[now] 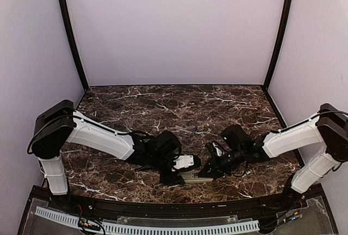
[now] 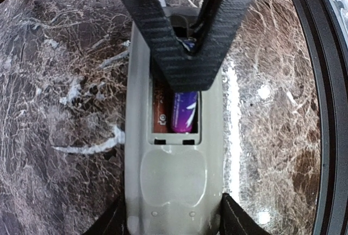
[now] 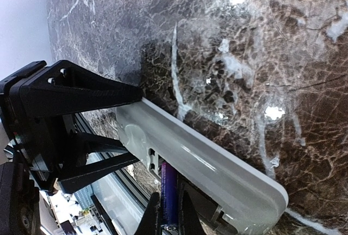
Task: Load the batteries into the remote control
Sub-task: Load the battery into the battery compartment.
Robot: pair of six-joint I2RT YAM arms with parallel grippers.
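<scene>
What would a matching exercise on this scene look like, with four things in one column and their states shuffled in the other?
Things:
1 remote control
2 battery
3 left gripper
4 right gripper

States:
A closed on the battery
B back side up, compartment open
C gripping the remote control's sides
D purple, lying in the compartment

Pairs: 1-B; 2-D; 3-C; 4-A

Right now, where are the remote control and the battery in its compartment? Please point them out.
remote control point(image 2: 174, 183): left wrist view, on the grey back below the open compartment.
battery point(image 2: 184, 112): left wrist view, on its purple side inside the compartment.
</scene>
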